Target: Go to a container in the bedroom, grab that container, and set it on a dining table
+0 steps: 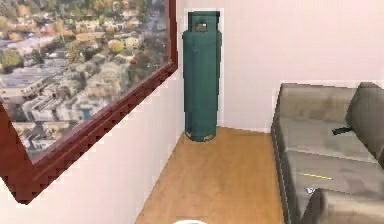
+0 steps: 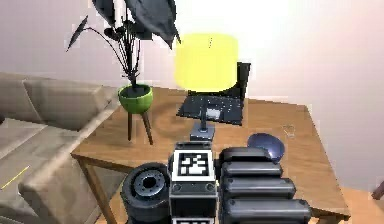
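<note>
Ahead we see a green tank (image 1: pixel 201 75) in the corner between window (image 1: pixel 70 70) and sofa (image 1: pixel 320 140). Beside us a table (image 2: pixel 295 135) bears a plant (image 2: pixel 135 97), lamp (image 2: pixel 206 62), laptop (image 2: pixel 215 102) and a dark blue lump (image 2: pixel 267 146); whether that is the container we cannot tell. Of the gripper (image 2: pixel 148 190), low before the table, we cannot tell the fingers' state or load.

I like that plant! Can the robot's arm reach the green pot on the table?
Probably not from here. The arm sits short at the table's near edge, and the green pot stands off to the arm side view's left of it. Nothing stands between; rolling along first should help.
</note>
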